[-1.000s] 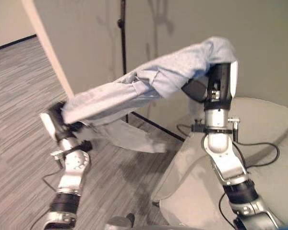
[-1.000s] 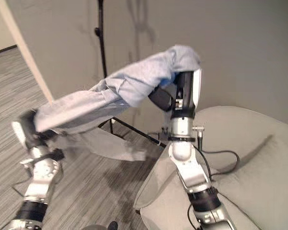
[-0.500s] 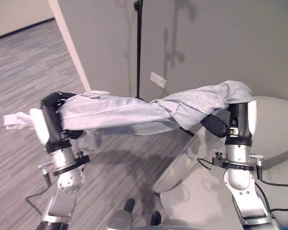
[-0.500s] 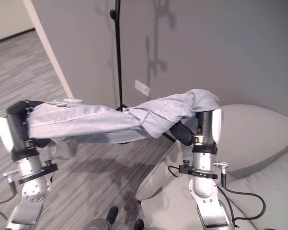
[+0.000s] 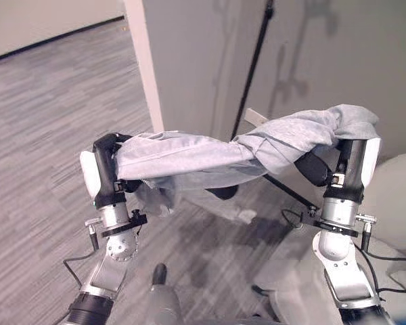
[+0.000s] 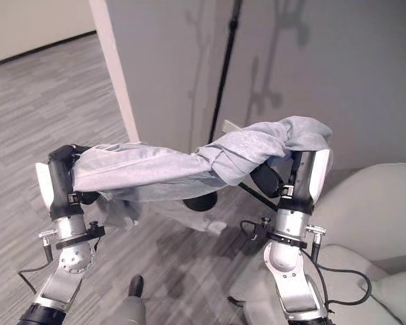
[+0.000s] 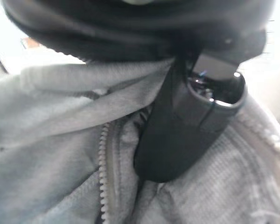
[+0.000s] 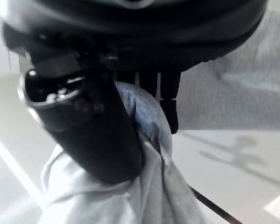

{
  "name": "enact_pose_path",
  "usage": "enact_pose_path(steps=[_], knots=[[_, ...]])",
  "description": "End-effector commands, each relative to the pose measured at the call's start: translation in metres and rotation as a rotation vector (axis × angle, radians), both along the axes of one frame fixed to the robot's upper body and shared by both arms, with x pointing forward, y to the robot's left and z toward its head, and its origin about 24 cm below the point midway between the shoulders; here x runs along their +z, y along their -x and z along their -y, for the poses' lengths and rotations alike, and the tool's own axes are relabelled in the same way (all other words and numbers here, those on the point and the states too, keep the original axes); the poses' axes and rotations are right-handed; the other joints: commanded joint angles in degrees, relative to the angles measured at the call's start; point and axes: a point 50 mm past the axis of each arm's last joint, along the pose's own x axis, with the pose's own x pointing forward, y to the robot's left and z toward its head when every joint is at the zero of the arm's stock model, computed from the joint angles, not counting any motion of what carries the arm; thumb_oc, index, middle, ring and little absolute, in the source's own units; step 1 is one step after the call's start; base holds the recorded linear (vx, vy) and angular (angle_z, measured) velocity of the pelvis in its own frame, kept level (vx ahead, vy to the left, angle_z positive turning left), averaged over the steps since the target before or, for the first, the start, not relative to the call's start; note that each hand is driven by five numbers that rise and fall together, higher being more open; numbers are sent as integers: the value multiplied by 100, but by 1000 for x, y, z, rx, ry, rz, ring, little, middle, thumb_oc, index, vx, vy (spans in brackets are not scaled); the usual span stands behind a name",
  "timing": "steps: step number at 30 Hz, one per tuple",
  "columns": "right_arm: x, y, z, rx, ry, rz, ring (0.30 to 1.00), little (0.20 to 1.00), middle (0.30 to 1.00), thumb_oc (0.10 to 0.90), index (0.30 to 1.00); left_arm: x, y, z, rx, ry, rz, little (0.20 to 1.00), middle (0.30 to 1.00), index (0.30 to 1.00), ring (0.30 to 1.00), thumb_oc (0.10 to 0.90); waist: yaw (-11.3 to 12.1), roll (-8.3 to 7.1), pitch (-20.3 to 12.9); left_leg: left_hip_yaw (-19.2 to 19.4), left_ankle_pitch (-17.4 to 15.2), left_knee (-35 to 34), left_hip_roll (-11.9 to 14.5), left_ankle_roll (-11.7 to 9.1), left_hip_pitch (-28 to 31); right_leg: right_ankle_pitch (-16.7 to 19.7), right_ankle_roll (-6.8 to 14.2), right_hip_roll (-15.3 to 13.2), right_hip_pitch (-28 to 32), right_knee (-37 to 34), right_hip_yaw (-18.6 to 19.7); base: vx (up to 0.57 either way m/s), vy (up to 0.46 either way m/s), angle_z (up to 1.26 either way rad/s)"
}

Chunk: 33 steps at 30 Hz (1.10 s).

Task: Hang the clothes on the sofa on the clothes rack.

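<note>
Spanning both hands: soft grey zip garment, above floor.
Floor: grey striped carpet.
Wall: plain grey.
Sofa: pale, rounded.
Left hand: fingers clamped on garment.
Right hand: fingers clamped on garment.

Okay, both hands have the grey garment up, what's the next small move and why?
Probably carry it toward the rack pole. The grey zip garment hangs stretched between the left robot hand and the right robot hand, both curled on it, clear of the sofa, and the pole stands behind it.
</note>
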Motion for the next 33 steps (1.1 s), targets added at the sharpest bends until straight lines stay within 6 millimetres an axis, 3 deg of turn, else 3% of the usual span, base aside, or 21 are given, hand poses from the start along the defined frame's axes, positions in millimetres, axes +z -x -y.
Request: enact_pose_path(steps=[1,2,3,4,5,6,7,9,10,11,13,15,19,20,22,24,26,27,28,31,33], knots=[[43,9,23,-217,64,299,300,300,300,400,300,56,6,-7,-3,-31,304,300,300,300,300,400,-81,265,-712,-88,-239,-762,165,283,680,1276,245,-174,-32,434,54,258,517,1],[47,10,22,-243,74,328,300,300,300,400,300,61,7,-10,9,-44,321,300,300,300,300,400,-87,307,-714,25,-224,-881,47,430,857,1500,172,-344,-189,648,-72,146,377,-26],[47,10,22,-242,74,328,300,300,300,400,300,61,7,-10,9,-44,321,300,300,300,300,400,-85,299,-709,35,-215,-898,38,434,871,1496,176,-355,-194,658,-60,237,572,-20],[53,13,20,-275,90,377,300,300,300,400,300,66,11,-13,27,-70,350,300,300,300,300,400,-145,424,-707,212,-336,-1053,-112,610,1223,1355,48,-326,-352,1165,-432,167,381,-29],[53,14,20,-274,91,377,300,300,300,400,300,66,11,-13,29,-70,351,300,300,300,300,400,-156,422,-699,214,-283,-1088,-117,618,1229,1354,26,-334,-377,1196,-430,365,649,-35],[56,19,19,-295,139,403,300,300,300,400,300,66,11,-14,45,-83,355,300,300,300,300,400,-345,494,-689,289,-373,-1281,-224,707,1592,639,-106,343,-629,1431,-429,256,359,-25],[61,21,18,-305,162,431,300,300,300,400,300,66,11,-16,64,-88,356,300,300,300,300,400,-378,520,-665,383,-397,-1340,-253,717,1711,401,-144,561,-715,1474,-554,336,447,-25],[72,28,16,-319,209,497,300,300,300,400,300,71,11,-20,90,-98,369,300,300,300,300,400,-394,548,-628,658,-484,-1426,-291,697,1930,21,-166,847,-770,1295,-1162,168,188,-25],[72,29,16,-319,210,496,300,300,300,400,300,71,11,-20,91,-98,369,300,300,300,300,400,-398,558,-616,655,-492,-1440,-275,685,1958,5,-178,864,-739,1282,-1175,208,99,-74],[79,32,13,-319,240,536,300,300,300,400,300,74,12,-22,109,-112,381,300,300,300,300,400,-498,536,-624,821,-585,-1515,-264,657,2182,-94,-119,1115,-889,1033,-1375,228,31,-75],[87,36,10,-331,269,582,300,300,300,400,300,76,12,-27,144,-118,394,300,300,300,300,400,-598,519,-618,964,-725,-1566,-212,641,2412,174,-17,1274,-1128,692,-1216,265,-6,-55],[95,39,6,-347,288,630,300,300,300,400,300,77,14,-28,153,-121,403,300,300,300,300,400,-787,463,-586,1027,-954,-1595,-110,584,2706,617,192,1171,-1460,245,-995,310,-117,-46],[100,40,2,-341,279,667,300,300,300,400,300,79,16,-28,157,-136,415,300,300,300,300,400,-859,453,-586,1057,-1129,-1620,-3,512,2979,923,352,1197,-1572,-183,-748,301,-104,-25],[104,41,-3,-312,290,697,300,300,300,400,300,81,16,-29,175,-169,433,300,300,300,300,400,-952,413,-626,1017,-1258,-1672,128,436,3280,1091,437,1292,-1689,-301,-446,404,-156,-12],[100,36,-5,-257,302,661,300,300,300,400,300,84,13,-36,240,-207,454,300,300,300,300,400,-941,319,-779,955,-1315,-1648,305,341,3466,989,388,1442,-1529,-355,-239,520,-251,13],[96,30,-9,-168,273,622,300,300,300,400,300,88,14,-42,310,-203,497,300,300,300,300,400,-896,321,-868,988,-1065,-1441,612,216,3485,874,292,1654,-1403,-283,-211,373,-233,2],[90,18,-12,-60,240,567,300,300,300,400,300,97,9,-53,403,-220,549,300,300,300,300,400,-824,356,-941,911,-409,-854,1011,70,3249,802,115,1936,-1172,-372,-283,277,-304,-24],[90,13,-13,-19,238,556,300,300,300,400,300,105,8,-57,441,-270,580,300,300,300,300,400,-771,300,-942,838,-142,-453,1138,59,3043,775,30,1987,-1052,-433,-316,320,-409,-23],[93,8,-14,42,257,554,300,300,300,400,300,125,8,-68,518,-341,655,300,300,300,300,400,-615,175,-924,692,329,268,1355,87,2693,650,-114,2056,-794,-497,-389,239,-303,-10],[96,-2,-12,77,281,538,300,300,300,400,300,144,11,-72,558,-367,739,300,300,300,300,400,-518,-25,-856,713,452,670,1441,208,2259,578,-216,1945,-614,-584,-537,187,-208,10],[97,-6,-8,103,286,511,300,300,300,400,300,156,15,-83,645,-386,779,300,300,300,300,400,-408,-105,-859,832,103,445,1287,239,2028,467,-175,1838,-435,-686,-649,140,-45,49]])
